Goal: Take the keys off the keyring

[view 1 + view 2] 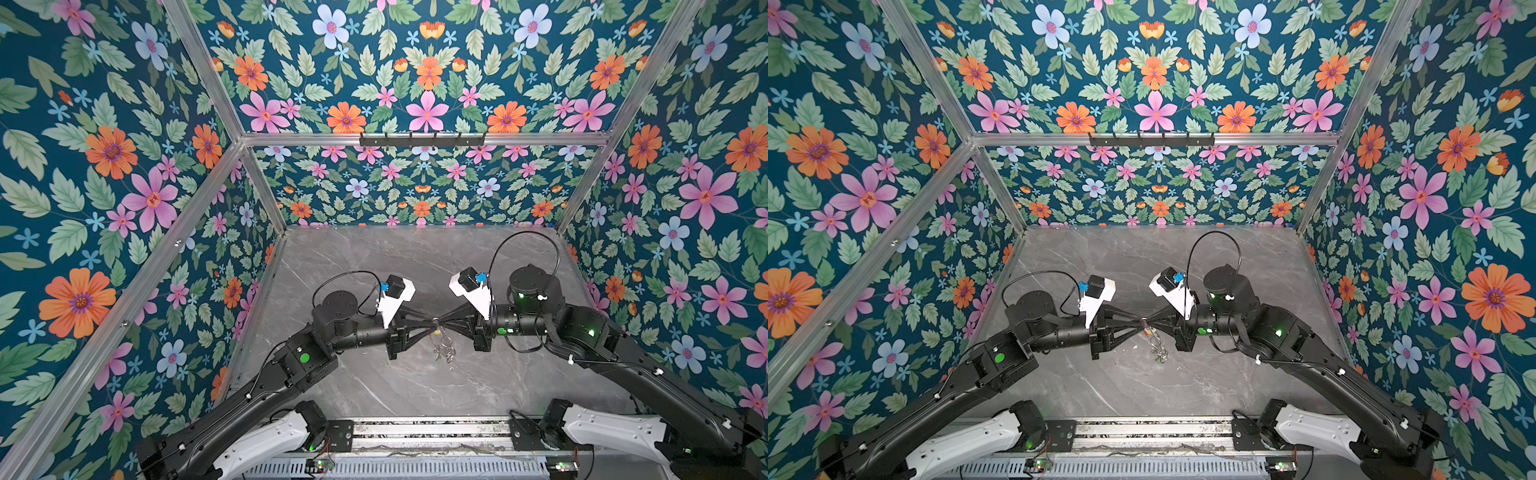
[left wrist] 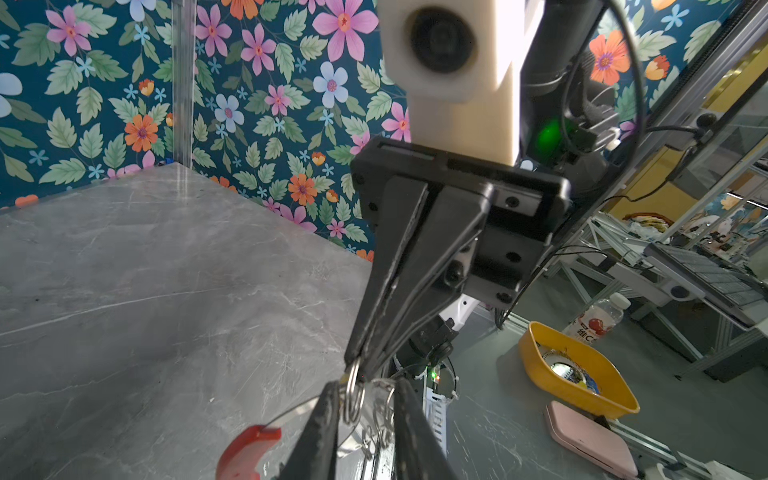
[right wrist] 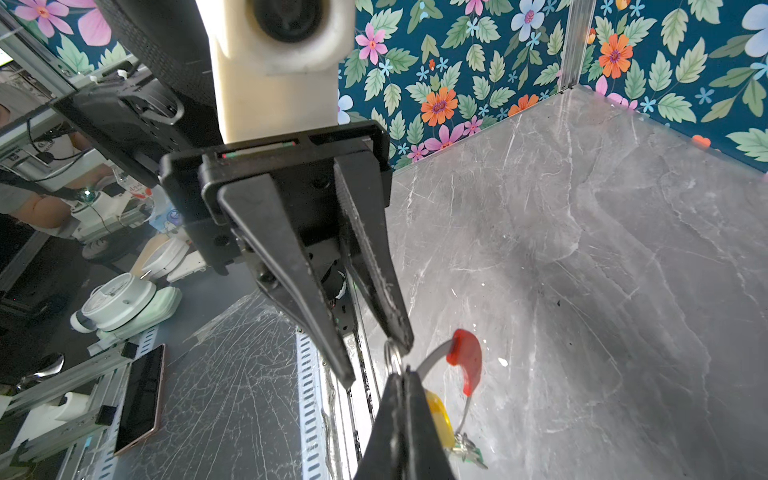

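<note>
Keyring (image 3: 465, 361): over counter (image 3: 582, 249), one loop (image 2: 353, 388) pinched in closed right fingers (image 2: 378, 324). Left fingers (image 3: 282, 266): slightly apart around other loops (image 2: 384, 411), gripping nothing. Keys (image 3: 438, 415): dangling beneath. Risk: thin pinch slipping under pull, dropping everything.

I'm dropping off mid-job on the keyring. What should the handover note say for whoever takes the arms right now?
Right gripper: shut on the keyring at its rim, beside a small silver loop, holding it up between the arms.
Left gripper: fingers apart around that loop, nothing gripped yet.
Keys: the brass-yellow key and the green-tagged key both hang on the ring by the right gripper.
Done: ring picked up and presented.
Left: both keys have to come off.
</note>
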Motion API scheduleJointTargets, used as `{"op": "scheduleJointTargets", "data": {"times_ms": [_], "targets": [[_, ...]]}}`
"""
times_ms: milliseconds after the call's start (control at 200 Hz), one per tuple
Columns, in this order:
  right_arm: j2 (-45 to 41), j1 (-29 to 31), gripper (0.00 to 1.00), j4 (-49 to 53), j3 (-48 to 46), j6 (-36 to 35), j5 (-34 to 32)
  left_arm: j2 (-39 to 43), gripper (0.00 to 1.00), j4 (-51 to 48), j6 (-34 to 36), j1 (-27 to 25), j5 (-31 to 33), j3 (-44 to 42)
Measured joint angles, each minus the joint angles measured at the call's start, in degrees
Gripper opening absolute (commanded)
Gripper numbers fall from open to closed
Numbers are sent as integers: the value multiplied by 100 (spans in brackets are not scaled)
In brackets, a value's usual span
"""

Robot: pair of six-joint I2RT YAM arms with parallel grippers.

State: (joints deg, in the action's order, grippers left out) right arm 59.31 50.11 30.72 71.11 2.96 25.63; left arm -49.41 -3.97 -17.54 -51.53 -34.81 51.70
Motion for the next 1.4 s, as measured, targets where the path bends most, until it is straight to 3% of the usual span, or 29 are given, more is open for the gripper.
{"op": "scheduleJointTargets", "data": {"times_ms": [615, 780, 960, 1290, 1400], "targets": [[26, 94, 0, 122, -4, -79, -186, -208, 8, -334, 98, 7, -153, 155], [31, 116, 0, 116, -15, -142, -234, -227, 8, -376, 101, 11, -151, 186], [31, 133, 0, 94, -28, -149, -317, -256, 14, -509, 138, 9, -155, 308], [26, 131, 0, 127, -72, -186, -400, -402, 0, -739, 229, 15, -151, 461], [24, 133, 0, 125, -72, -186, -422, -398, 0, -739, 240, 15, -136, 461]]}}
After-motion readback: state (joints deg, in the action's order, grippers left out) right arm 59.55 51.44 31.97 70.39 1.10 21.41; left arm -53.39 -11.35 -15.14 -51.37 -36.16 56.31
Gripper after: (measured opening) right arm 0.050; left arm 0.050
